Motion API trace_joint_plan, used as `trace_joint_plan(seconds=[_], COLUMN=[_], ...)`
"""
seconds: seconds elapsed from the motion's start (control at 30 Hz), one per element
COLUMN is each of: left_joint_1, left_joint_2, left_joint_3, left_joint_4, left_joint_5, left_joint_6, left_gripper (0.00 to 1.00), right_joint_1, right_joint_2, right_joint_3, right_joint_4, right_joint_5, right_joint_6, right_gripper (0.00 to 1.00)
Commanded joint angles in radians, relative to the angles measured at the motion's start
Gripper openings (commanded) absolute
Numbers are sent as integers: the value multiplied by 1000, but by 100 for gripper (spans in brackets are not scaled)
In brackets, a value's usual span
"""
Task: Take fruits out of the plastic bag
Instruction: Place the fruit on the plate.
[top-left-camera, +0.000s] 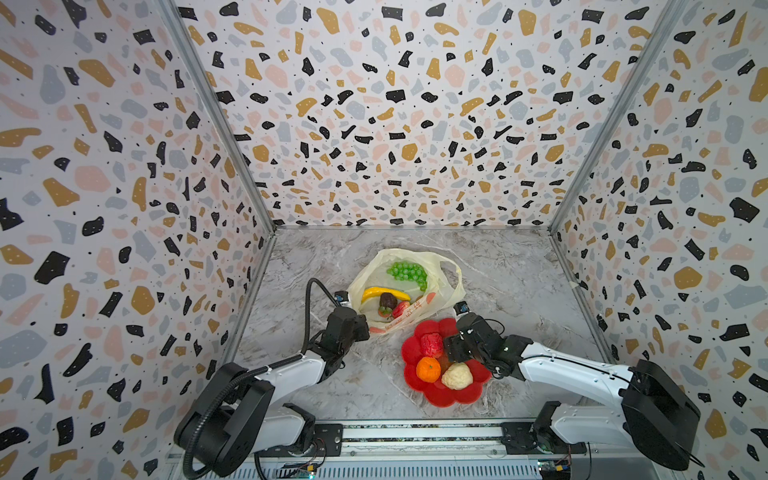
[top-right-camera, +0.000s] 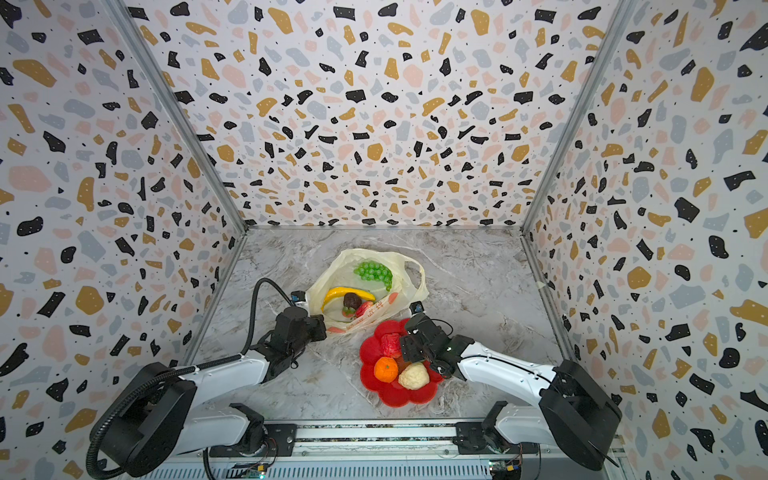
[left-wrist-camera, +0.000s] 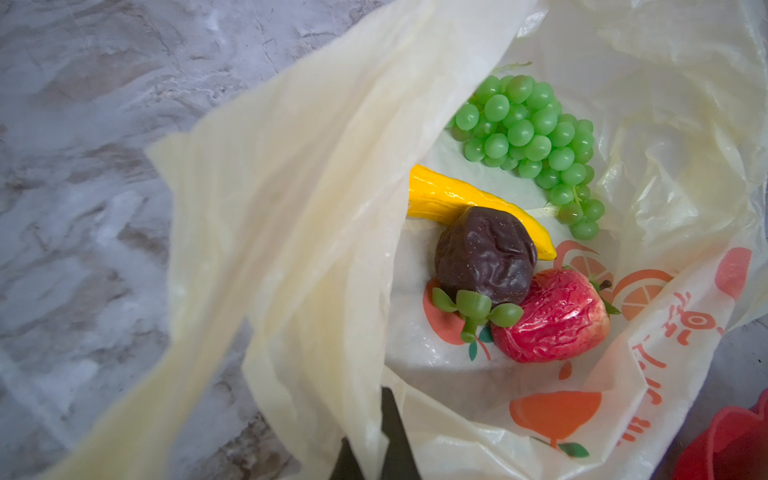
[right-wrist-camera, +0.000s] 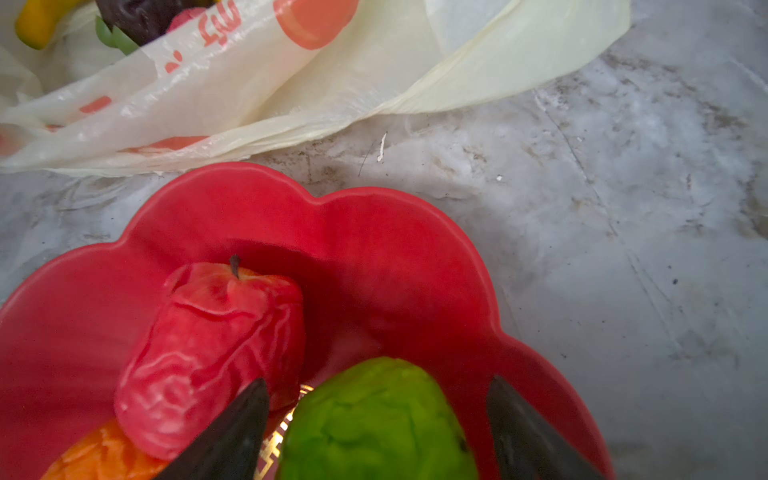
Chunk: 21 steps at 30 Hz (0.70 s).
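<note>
Left fingers (left-wrist-camera: 395, 449) are clamping the near rim of the plastic bag (top-left-camera: 436, 266), and its mouth is gaping upward. Right fingers (right-wrist-camera: 232, 436) are standing apart over the red dish (top-left-camera: 440, 399), one on each side of the green one (right-wrist-camera: 374, 419). That fruit is lying in the dish with a gap showing beside it, so nothing is being gripped there.

Four fruits are lying inside the bag: the grape bunch (top-left-camera: 409, 272) farthest back, then the banana (top-left-camera: 376, 291), the dark brown one (top-left-camera: 387, 300), and the strawberry (top-left-camera: 401, 309) nearest the dish.

From the right fingers the bag is lying forward and toward the left arm, just beyond the dish on the bench (top-left-camera: 519, 291). The right arm is judged the free one for the coming reach. The banana's long axis is running crosswise to that reach, its tapered tip pointing toward the right arm's side. The dark brown one is lying against its middle.
</note>
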Motion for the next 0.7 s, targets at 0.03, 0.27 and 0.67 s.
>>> trace_joint_plan(seconds=[0.03, 0.27, 0.67], left_joint_1=[-2, -2, -2], left_joint_2=[1, 5, 5], left_joint_3=[24, 27, 29], left_joint_4=[26, 22, 20], left_joint_5=[-12, -13, -4], left_joint_6=[15, 12, 11], left_gripper=[1, 1, 1], right_joint_1=[5, 5, 81], right_joint_2=[-52, -86, 122], right_joint_3=[16, 77, 312], right_joint_4=[-32, -71, 78], right_joint_5=[3, 7, -82], right_joint_6=[-3, -16, -246], right_gripper=[84, 83, 76])
